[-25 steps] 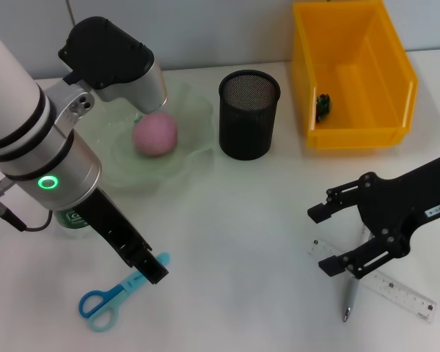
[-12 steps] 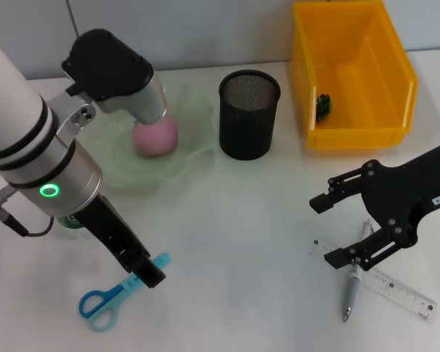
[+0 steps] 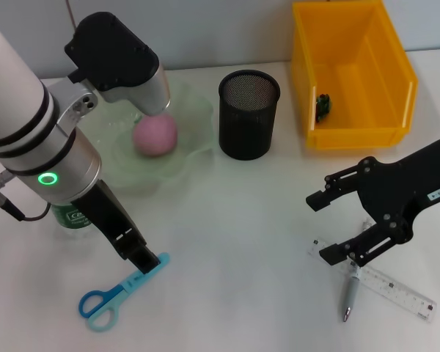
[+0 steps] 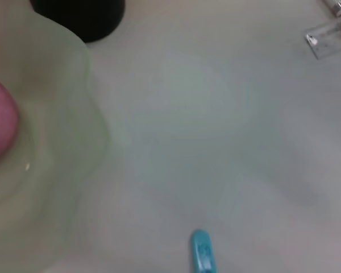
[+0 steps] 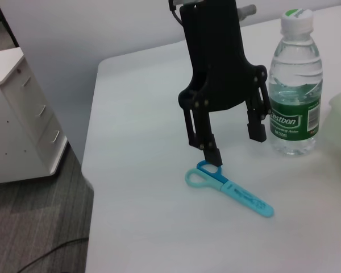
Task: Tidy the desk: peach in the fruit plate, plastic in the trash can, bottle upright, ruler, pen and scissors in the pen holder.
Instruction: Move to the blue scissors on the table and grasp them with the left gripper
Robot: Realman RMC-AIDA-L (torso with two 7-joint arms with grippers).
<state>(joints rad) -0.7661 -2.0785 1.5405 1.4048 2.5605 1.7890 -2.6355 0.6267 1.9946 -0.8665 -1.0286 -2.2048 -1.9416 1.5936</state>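
On the desk [image 3: 227,242] one peach [image 3: 155,134] lies in the fruit plate [image 3: 191,117] near the far edge, beside one black pen holder [image 3: 248,114] and one yellow bin [image 3: 352,73], and one bottle [image 5: 294,108] stands upright at the left edge. One pair of scissors [image 3: 117,293] lies near the front left corner; one ruler [image 3: 396,287] and one pen [image 3: 350,293] lie together toward the front right. The left claw [image 5: 233,139] hangs spread wide over the scissors, one finger above the blade end, grasping nothing; the right claw [image 3: 324,227] hovers released above the ruler's end, empty.
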